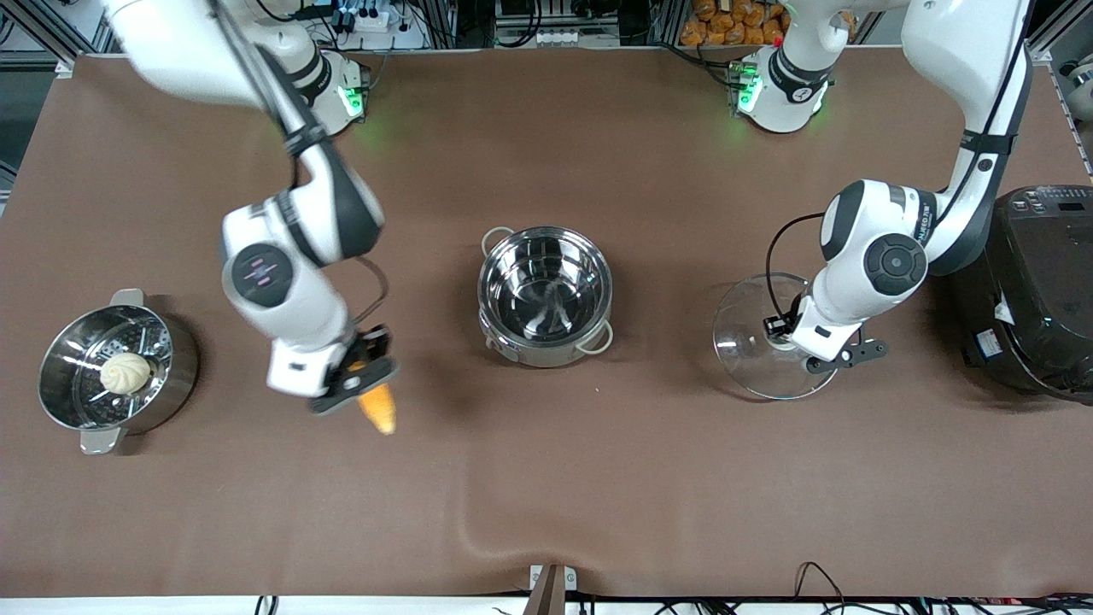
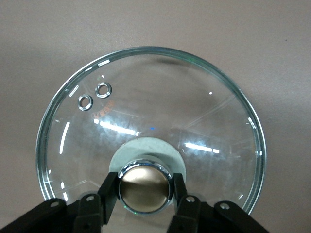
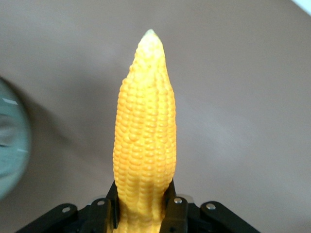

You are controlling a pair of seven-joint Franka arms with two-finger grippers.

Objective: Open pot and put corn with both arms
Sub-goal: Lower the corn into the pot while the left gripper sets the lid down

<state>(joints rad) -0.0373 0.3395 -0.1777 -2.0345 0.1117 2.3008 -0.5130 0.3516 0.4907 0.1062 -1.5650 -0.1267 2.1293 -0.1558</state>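
Note:
The steel pot (image 1: pixel 545 295) stands open and empty at the middle of the table. Its glass lid (image 1: pixel 751 342) is beside it toward the left arm's end, low at the table. My left gripper (image 1: pixel 781 329) is shut on the lid's copper knob (image 2: pixel 145 188), one finger on each side; the lid (image 2: pixel 150 111) fills the left wrist view. My right gripper (image 1: pixel 363 376) is shut on the thick end of the yellow corn (image 1: pixel 380 408) and holds it above the table, between the steamer pot and the open pot. In the right wrist view the corn (image 3: pixel 146 126) points away from my gripper (image 3: pixel 144 194).
A steel steamer pot (image 1: pixel 51 376) with a white bun (image 1: pixel 125 373) stands at the right arm's end of the table. A large black cooker (image 1: pixel 1037 290) stands at the left arm's end, close to the left arm's elbow.

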